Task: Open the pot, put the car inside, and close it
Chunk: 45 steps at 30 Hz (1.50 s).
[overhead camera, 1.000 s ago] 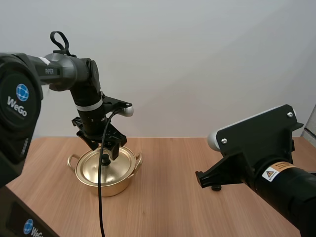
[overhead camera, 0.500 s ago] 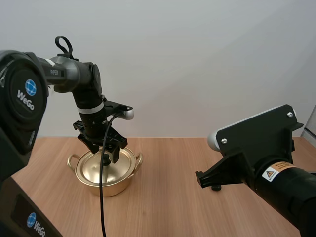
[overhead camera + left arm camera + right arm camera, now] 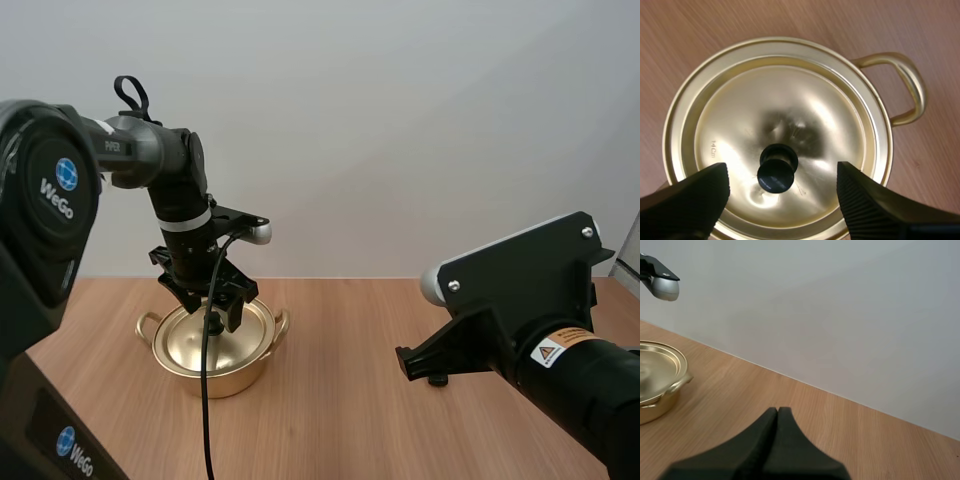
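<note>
The pot (image 3: 213, 348) sits on the left part of the wooden table (image 3: 350, 410), towards the back, near the wall. It is a small round pot of shiny golden metal with low sides. It has two thin loop handles, one on each side, and the left wrist view shows one handle (image 3: 907, 90) sticking out past the rim.

The lid (image 3: 795, 110) is on the pot, sitting flat and centred inside the rim. It is the same golden metal, gently domed, with stepped rings running round its outer edge and a tiny stamped mark near one side. Its polished surface gives dark, blurred reflections around the middle. A round black knob (image 3: 776, 173) stands upright at the centre of the lid.

The left gripper (image 3: 782, 175) hangs straight down over the lid. Its two black fingers are spread wide, one on each side of the knob, with their ribbed inner faces turned towards it. There is a clear gap between each finger and the knob, so nothing is clamped. In the high view the fingertips are low, just above the lid.

The right gripper (image 3: 777, 415) is well apart from the pot, over the bare right part of the table. Its fingers lie pressed together as one dark wedge with nothing between them. From there the pot shows off to one side with its lid on.
</note>
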{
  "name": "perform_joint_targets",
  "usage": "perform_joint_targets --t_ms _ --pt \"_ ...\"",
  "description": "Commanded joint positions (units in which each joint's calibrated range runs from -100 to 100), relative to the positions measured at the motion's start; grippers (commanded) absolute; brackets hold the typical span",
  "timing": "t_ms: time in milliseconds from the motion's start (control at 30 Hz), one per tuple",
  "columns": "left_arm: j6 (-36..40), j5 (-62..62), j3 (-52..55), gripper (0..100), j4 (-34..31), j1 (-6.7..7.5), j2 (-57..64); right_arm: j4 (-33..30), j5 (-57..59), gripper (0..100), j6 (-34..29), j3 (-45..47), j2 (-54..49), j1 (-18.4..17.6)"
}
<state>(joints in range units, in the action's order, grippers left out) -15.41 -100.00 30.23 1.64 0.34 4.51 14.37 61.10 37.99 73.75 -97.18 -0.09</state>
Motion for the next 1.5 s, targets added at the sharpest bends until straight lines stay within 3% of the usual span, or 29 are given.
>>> perform_joint_targets --t_ms 0,300,600,1467 --pt "0.2 0.0 0.11 99 0.04 0.0 -0.29 -0.05 0.08 0 0.07 -0.03 -0.06 0.03" --pt "0.23 0.0 0.11 98 0.04 0.0 -0.69 -0.05 0.08 0 0.07 -0.03 -0.06 0.03" --pt "0.23 0.0 0.11 68 0.04 0.0 -0.69 -0.05 0.08 0 0.07 -0.03 -0.06 0.03" --pt "0.0 0.0 2.48 68 -0.07 0.0 -3.19 -0.05 0.24 0 0.07 -0.03 -0.06 0.03"
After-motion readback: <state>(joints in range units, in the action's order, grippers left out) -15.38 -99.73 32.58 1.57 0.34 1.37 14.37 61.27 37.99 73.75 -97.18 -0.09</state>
